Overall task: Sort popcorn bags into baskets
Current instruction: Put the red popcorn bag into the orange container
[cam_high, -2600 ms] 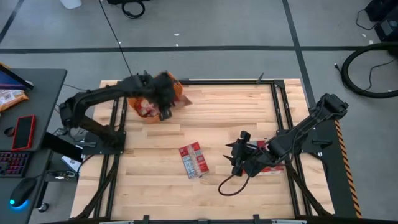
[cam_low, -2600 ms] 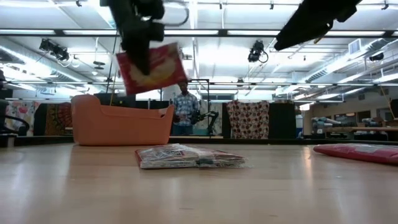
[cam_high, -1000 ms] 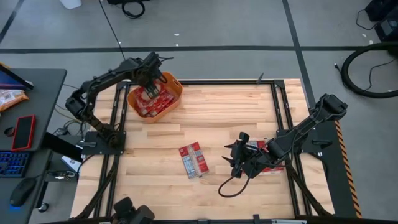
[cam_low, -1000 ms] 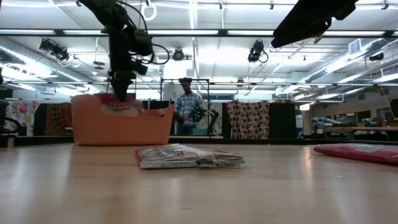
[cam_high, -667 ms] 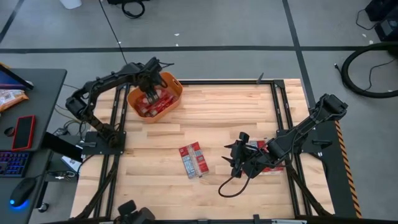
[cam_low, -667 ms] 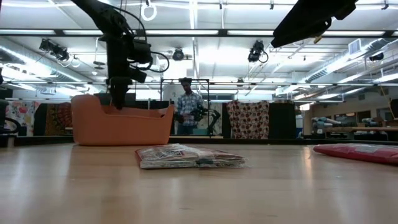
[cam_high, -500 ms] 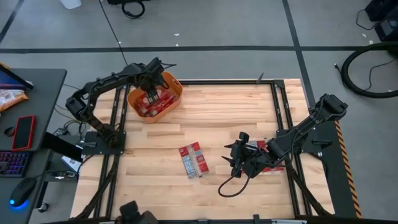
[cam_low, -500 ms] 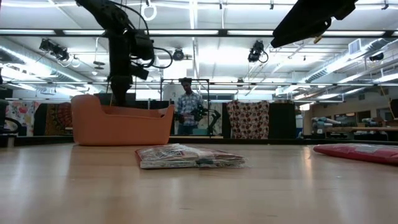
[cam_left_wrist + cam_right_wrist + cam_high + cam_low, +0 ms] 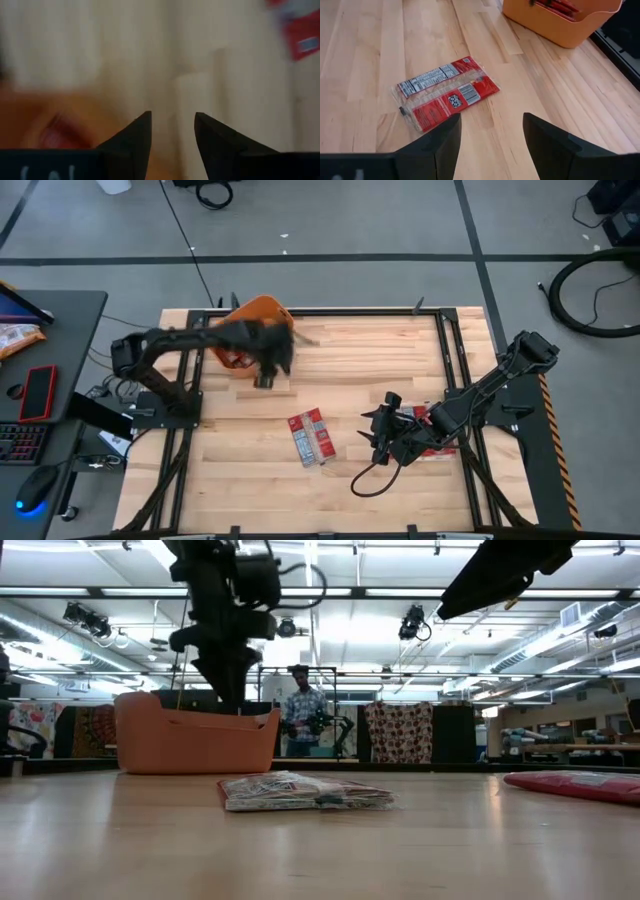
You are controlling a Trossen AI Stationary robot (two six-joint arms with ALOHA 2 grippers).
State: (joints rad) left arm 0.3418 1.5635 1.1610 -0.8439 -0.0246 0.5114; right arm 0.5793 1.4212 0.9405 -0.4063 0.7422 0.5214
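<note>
The orange basket [image 9: 256, 310] stands at the table's far left with red popcorn bags [image 9: 561, 6] lying in it. My left gripper [image 9: 266, 372] is blurred, just off the basket's near right side, above the table. Its fingers [image 9: 172, 131] are open with nothing between them. One popcorn bag [image 9: 311, 437] lies flat on the wood at the middle of the table. Right of that bag my right gripper [image 9: 372, 435] hovers open, pointing at it [image 9: 445, 92]. Another red bag [image 9: 440, 448] lies flat under the right arm.
Black frame rails [image 9: 455, 370] run along the table's sides. A dark cable [image 9: 365, 480] loops on the wood near the right gripper. A desk with a keyboard and mouse [image 9: 40, 480] stands left of the table. A person [image 9: 298, 715] stands far back in the room.
A second ago my left gripper stood down in the basket with a popcorn bag at its tips. The bag has gone down out of sight into the basket. The gripper has since risen and swung out over the basket's rim toward the table's middle, without a bag.
</note>
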